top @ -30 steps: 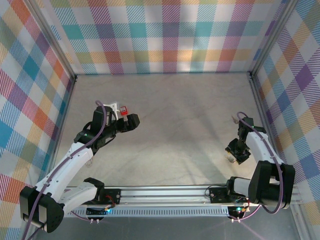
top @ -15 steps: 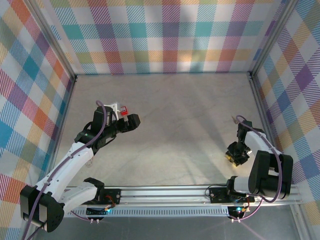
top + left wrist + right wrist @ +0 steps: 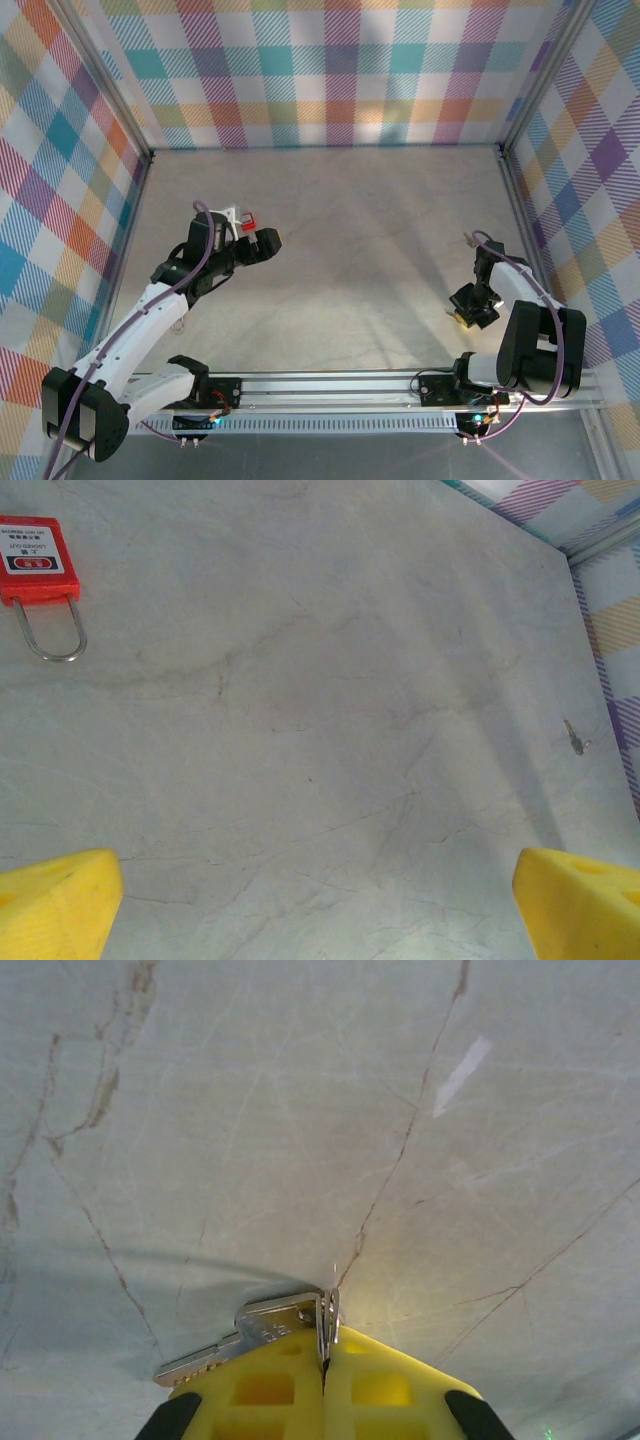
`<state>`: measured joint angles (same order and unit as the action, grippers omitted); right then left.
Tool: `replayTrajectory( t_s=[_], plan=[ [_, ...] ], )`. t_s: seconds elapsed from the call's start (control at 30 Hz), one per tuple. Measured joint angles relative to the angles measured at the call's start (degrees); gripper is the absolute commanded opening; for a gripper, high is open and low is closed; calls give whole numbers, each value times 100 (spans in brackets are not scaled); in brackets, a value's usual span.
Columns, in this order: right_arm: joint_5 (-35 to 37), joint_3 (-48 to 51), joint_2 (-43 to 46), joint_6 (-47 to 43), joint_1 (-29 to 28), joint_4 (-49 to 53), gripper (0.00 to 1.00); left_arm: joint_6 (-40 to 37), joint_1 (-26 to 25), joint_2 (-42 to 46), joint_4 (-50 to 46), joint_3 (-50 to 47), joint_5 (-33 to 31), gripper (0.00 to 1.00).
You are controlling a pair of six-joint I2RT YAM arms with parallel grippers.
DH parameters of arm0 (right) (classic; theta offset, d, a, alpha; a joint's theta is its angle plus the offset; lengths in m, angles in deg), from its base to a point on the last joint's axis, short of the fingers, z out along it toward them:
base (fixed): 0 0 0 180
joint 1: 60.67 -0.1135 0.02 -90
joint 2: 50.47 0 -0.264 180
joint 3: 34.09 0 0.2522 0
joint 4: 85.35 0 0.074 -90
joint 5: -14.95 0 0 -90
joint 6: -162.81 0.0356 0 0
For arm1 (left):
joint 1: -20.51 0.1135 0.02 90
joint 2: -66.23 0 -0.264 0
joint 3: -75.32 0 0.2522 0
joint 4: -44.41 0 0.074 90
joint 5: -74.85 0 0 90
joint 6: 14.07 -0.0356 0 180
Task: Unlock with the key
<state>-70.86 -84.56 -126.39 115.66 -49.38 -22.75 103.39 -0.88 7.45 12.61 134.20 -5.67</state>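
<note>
Pale marbled tabletop [image 3: 350, 230] between plaid walls. My right hand [image 3: 323, 1360] is clenched on the key [image 3: 255, 1330], its blade sticking out sideways, well to the right of the red padlock [image 3: 38, 560]. My left hand [image 3: 262, 242], released wide, hangs just beside the padlock, far nearer to it.

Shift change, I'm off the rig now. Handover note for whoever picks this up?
Left hand: open, hovering over the table, holding nothing.
Right hand: shut on the key, down at the table on the right side.
Padlock: flat on the table by the left hand, shackle closed.
Done: key pinched.
To do: lift key, steady padlock, insert, turn.
</note>
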Motion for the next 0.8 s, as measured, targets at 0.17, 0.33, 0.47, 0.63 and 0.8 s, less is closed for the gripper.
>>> replayTrajectory(
  t_s=[0.17,0.33,0.47,0.63,0.8],
  plan=[
    [-129,17,42,-2,0,-72,0,4,-61,-90,9,0,11,99],
    [-446,70,291,0,0,-155,0,22,-197,-227,28,0,7,98],
    [-881,72,684,4,0,-229,0,107,-411,-400,170,0,13,98],
    [-1471,72,1005,92,-63,-341,0,514,-734,-828,761,0,184,96],
    [-2044,70,1285,400,-382,-597,0,1250,-1193,-1416,1451,0,485,94]
  ],
)
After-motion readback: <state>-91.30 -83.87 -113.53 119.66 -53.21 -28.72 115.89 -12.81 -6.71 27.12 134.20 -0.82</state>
